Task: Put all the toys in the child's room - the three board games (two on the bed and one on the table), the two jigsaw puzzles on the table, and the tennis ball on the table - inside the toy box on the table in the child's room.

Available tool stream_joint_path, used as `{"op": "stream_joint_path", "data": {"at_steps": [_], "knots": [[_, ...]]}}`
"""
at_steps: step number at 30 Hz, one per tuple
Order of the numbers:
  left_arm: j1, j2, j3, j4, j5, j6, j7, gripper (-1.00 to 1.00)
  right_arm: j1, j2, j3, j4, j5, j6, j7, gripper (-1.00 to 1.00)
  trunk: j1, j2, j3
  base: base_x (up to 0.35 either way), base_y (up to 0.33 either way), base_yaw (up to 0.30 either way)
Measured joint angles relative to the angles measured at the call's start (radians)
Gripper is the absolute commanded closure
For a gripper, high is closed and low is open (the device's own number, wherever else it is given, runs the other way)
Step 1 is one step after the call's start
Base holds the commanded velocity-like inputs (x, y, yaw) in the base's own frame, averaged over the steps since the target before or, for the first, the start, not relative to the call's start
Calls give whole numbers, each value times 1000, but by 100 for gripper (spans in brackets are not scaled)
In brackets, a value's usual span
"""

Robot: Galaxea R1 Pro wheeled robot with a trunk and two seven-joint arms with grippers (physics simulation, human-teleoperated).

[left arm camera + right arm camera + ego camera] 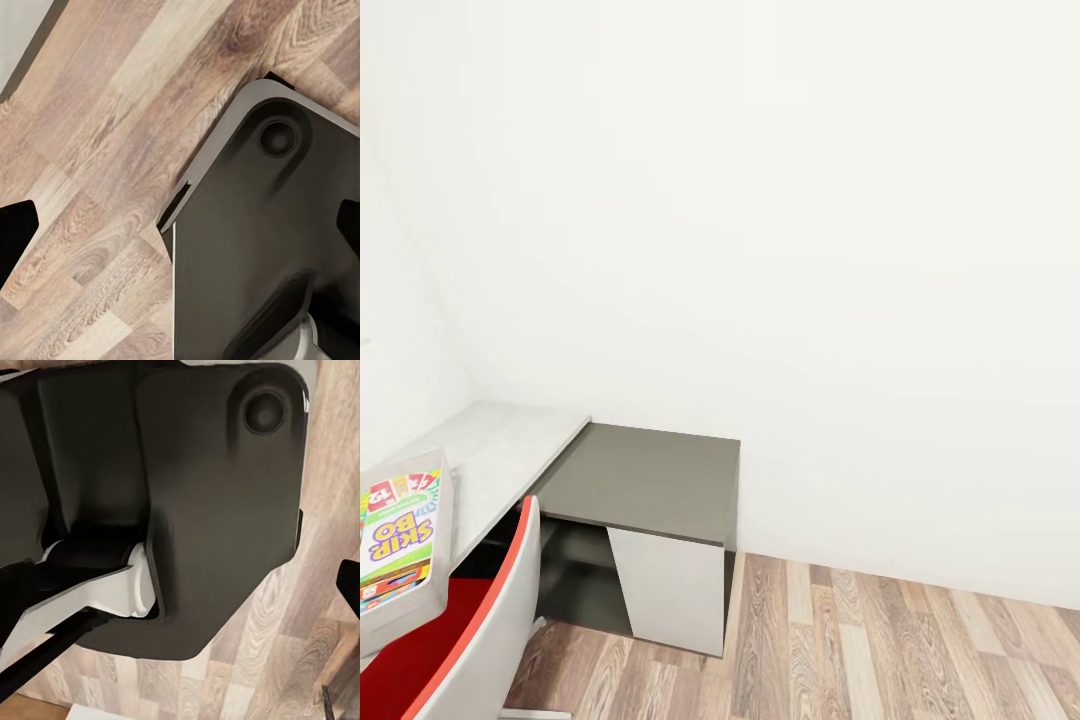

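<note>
- You're looking at a table [500,450] showing a pale grey speckled top joined to a dark grey matte top, with a white side panel.
- You're seeing a board game [398,540] showing white with yellow, red and green print and purple "SKIP BO" lettering.
- The board game's own box [435,590] is showing greyish sides.
- The chair [480,640] is showing red and light grey.
- The floor [880,650] is showing brown wood planks; the wall [810,250] is showing plain white.

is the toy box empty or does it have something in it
Cannot be told; the toy box is not in view. In the head view a Skip Bo board game lies flat on the table.
</note>
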Motion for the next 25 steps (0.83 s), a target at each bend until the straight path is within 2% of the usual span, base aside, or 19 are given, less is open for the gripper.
{"op": "stream_joint_path", "data": {"at_steps": [14,25], "knots": [[0,0,0,0,0,0,0,-100,5,5,2,2,-2,-124,0,-100,0,0,0,0,0,0],[0,0,0,0,0,0,0,-100,5,7,2,3,-3,-145,0,-100,0,0,0,0,0,0]]}}
